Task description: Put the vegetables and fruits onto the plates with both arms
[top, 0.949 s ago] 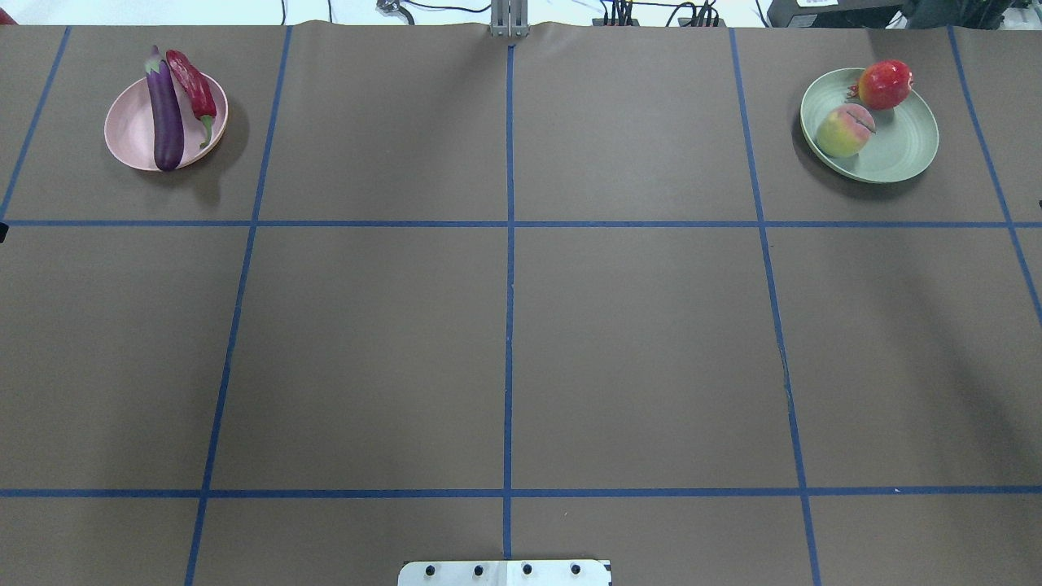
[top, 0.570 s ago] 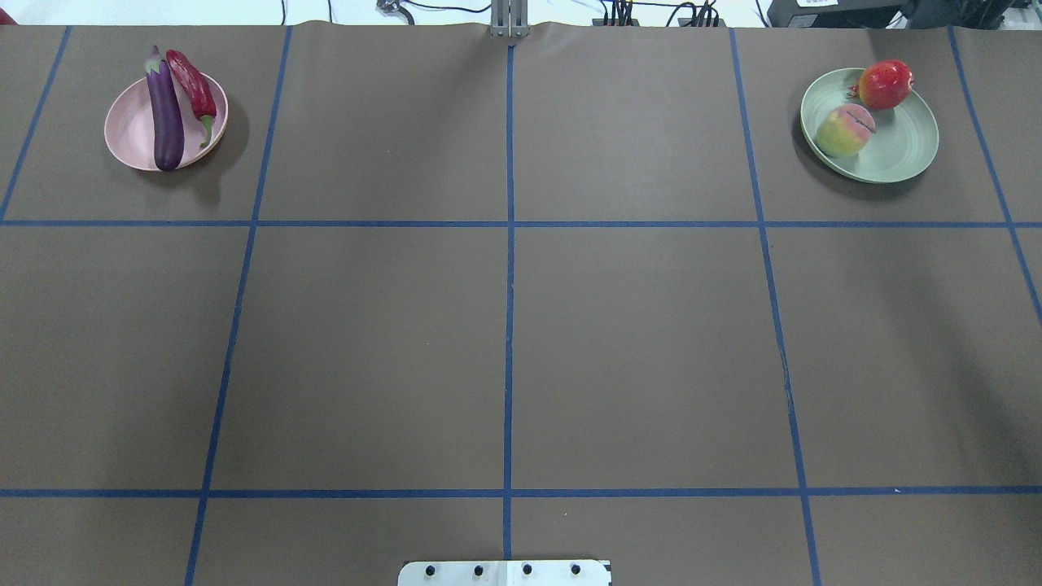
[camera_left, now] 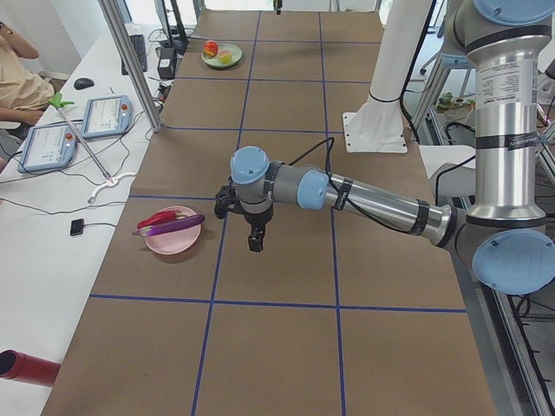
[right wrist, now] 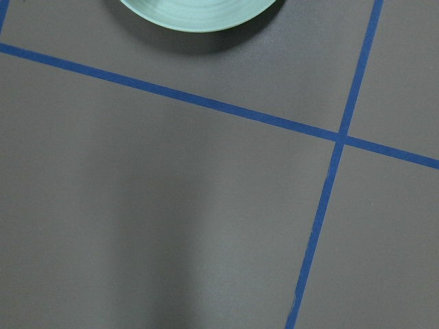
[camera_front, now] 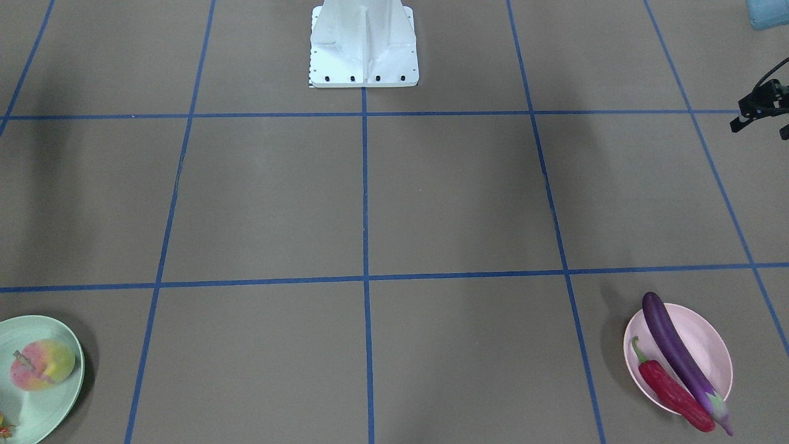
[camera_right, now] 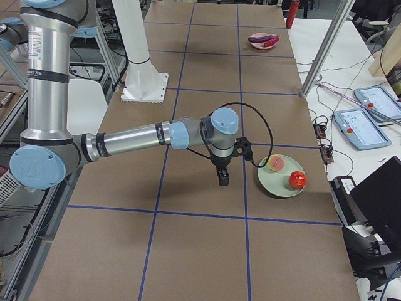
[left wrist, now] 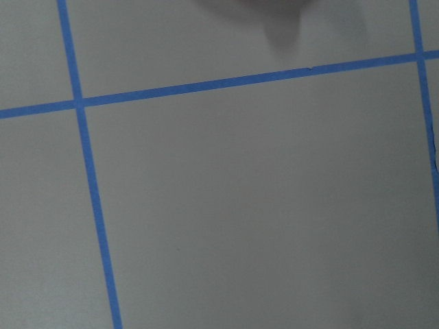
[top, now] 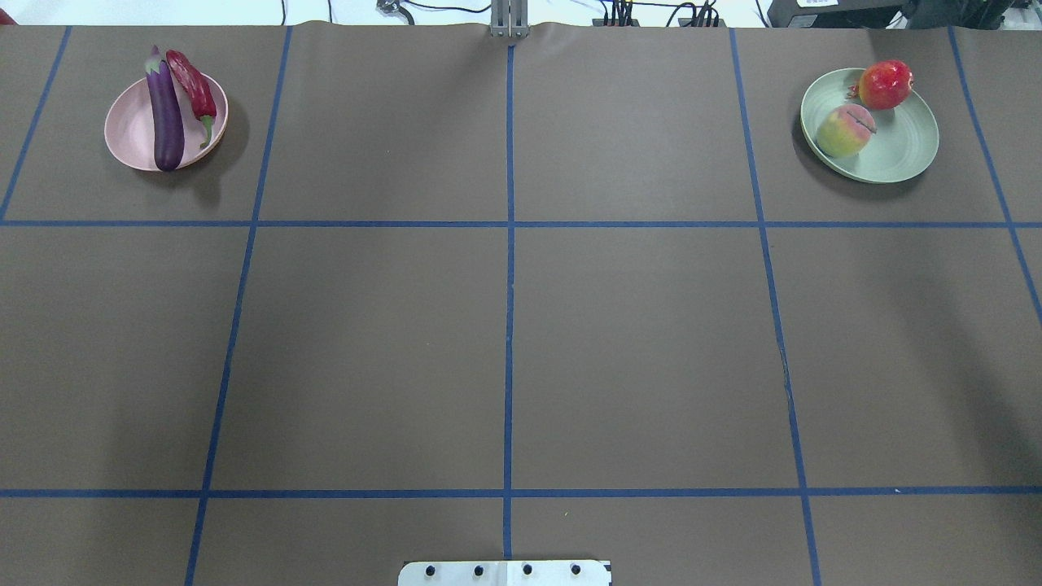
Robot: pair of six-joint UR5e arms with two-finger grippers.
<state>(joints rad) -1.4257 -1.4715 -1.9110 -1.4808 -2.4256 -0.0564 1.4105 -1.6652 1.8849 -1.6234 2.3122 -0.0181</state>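
Note:
The purple eggplant point(top: 166, 114) and the red chili pepper point(top: 194, 85) lie side by side on the pink plate point(top: 130, 134) at the far left. The peach point(top: 845, 130) and the red pomegranate-like fruit point(top: 885, 84) sit on the mint green plate point(top: 904, 150) at the far right. Neither gripper shows in the overhead view. In the exterior left view my left gripper point(camera_left: 254, 238) hangs above the table beside the pink plate point(camera_left: 169, 243), holding nothing. In the exterior right view my right gripper point(camera_right: 222, 177) hangs beside the green plate point(camera_right: 276, 185), holding nothing. Both are open.
The white base block point(camera_front: 363, 55) stands at the robot's side of the table. Blue tape lines divide the brown table cover point(top: 505, 325) into squares. A red bottle point(camera_left: 26, 368) lies near the table corner. Tablets point(camera_right: 357, 128) and metal posts stand along the operators' side.
Small dark bits of the grippers at the left and right edges of the overhead view have moved out of it. The plates and their contents have not moved.

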